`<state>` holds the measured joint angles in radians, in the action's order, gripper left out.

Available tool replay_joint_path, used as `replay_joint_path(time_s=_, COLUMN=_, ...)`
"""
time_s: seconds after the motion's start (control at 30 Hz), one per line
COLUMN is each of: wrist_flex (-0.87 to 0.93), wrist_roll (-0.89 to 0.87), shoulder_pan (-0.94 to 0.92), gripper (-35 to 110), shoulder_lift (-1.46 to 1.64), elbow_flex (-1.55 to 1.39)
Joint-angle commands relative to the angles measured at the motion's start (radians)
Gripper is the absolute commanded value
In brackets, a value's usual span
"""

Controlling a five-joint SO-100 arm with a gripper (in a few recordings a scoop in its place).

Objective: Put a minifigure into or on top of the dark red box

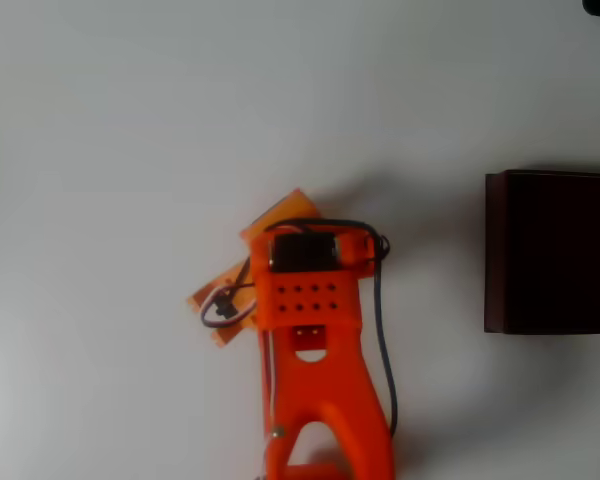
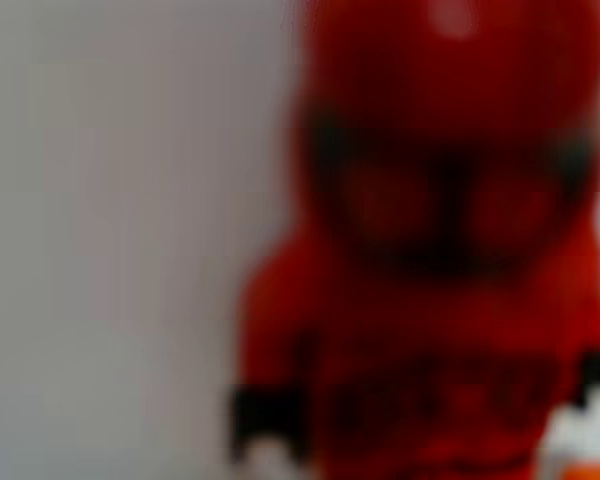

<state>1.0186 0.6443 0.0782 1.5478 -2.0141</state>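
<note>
Barely started: minifigure sits blurry right by my fingers, grip state unclear; dark red box waits well off, empty-looking.

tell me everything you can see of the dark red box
The dark red box sits at the right edge of the overhead view, cut off by the frame, so its full shape cannot be told. Its visible left wall is dark red to maroon, with straight edges and square corners; the rest looks very dark, near black. It rests flat on the white table, square to the picture. Nothing touches it: the orange arm lies apart, to its left. Its material cannot be told.
</note>
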Motion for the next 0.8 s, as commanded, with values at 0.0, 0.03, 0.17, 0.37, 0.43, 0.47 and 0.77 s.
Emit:
replay_joint_path(time_s=0.0, wrist_flex=0.025, wrist_roll=-0.012, shoulder_pan=0.014, gripper=13, shoulder_lift=0.026, elbow_flex=0.005)
replay_joint_path(time_s=0.03, wrist_flex=0.025, wrist_roll=-0.015, shoulder_pan=0.017, gripper=13, shoulder_lift=0.029, elbow_flex=0.000)
replay_joint_path(time_s=0.17, wrist_flex=0.029, wrist_roll=-0.032, shoulder_pan=0.023, gripper=11, shoulder_lift=0.034, elbow_flex=-0.009)
replay_joint_path(time_s=0.37, wrist_flex=0.032, wrist_roll=-0.043, shoulder_pan=0.029, gripper=3, shoulder_lift=0.038, elbow_flex=-0.015)
replay_joint_path(time_s=0.43, wrist_flex=0.032, wrist_roll=-0.041, shoulder_pan=0.029, gripper=2, shoulder_lift=0.038, elbow_flex=-0.015)
replay_joint_path(time_s=0.47, wrist_flex=0.032, wrist_roll=-0.043, shoulder_pan=0.028, gripper=0, shoulder_lift=0.038, elbow_flex=-0.014)
replay_joint_path(time_s=0.77, wrist_flex=0.091, wrist_roll=-0.087, shoulder_pan=0.012, gripper=0, shoulder_lift=0.114, elbow_flex=0.031)
